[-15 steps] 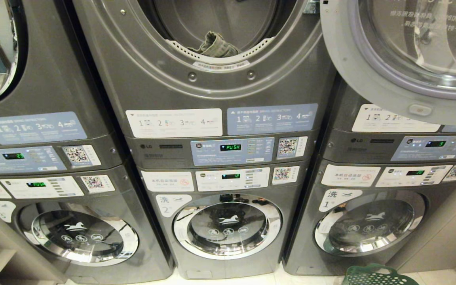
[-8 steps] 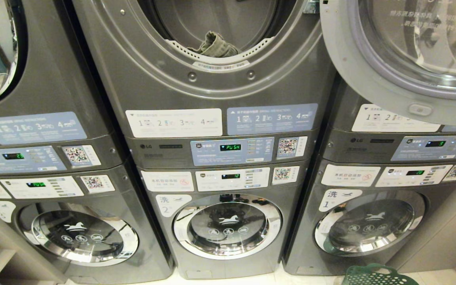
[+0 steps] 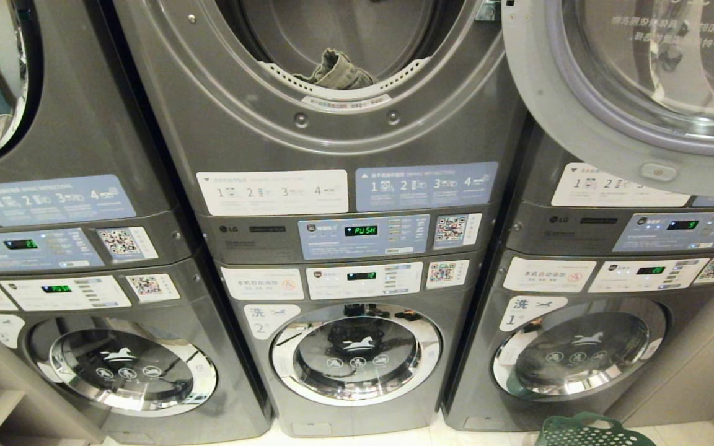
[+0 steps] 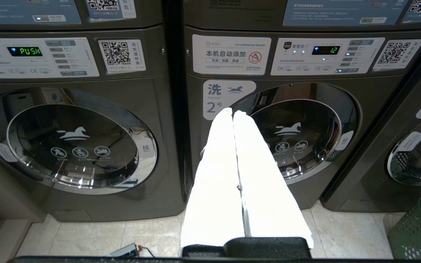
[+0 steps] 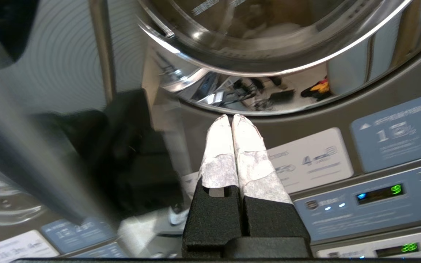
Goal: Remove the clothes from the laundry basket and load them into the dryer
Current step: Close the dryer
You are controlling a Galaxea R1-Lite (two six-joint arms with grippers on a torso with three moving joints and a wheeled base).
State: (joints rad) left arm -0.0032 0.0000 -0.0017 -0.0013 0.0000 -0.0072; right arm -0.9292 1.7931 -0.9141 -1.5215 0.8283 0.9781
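Note:
The middle dryer stands open at the top of the head view, with an olive-grey piece of clothes lying on its lower rim. Its round door is swung out to the right. The green laundry basket shows only its rim at the bottom right; its contents are hidden. Neither arm is in the head view. My right gripper is shut and empty, held up before the chrome door ring of the right-hand machine. My left gripper is shut and empty, parked low facing washer number 2.
Three stacked machines fill the wall, with control panels between dryers and washers. The open door overhangs the right-hand stack. The basket stands on the tiled floor to the right of the middle washer. A small cabled device lies on the floor.
Nothing has moved in the head view; only the reflections in the open door's glass have shifted slightly.

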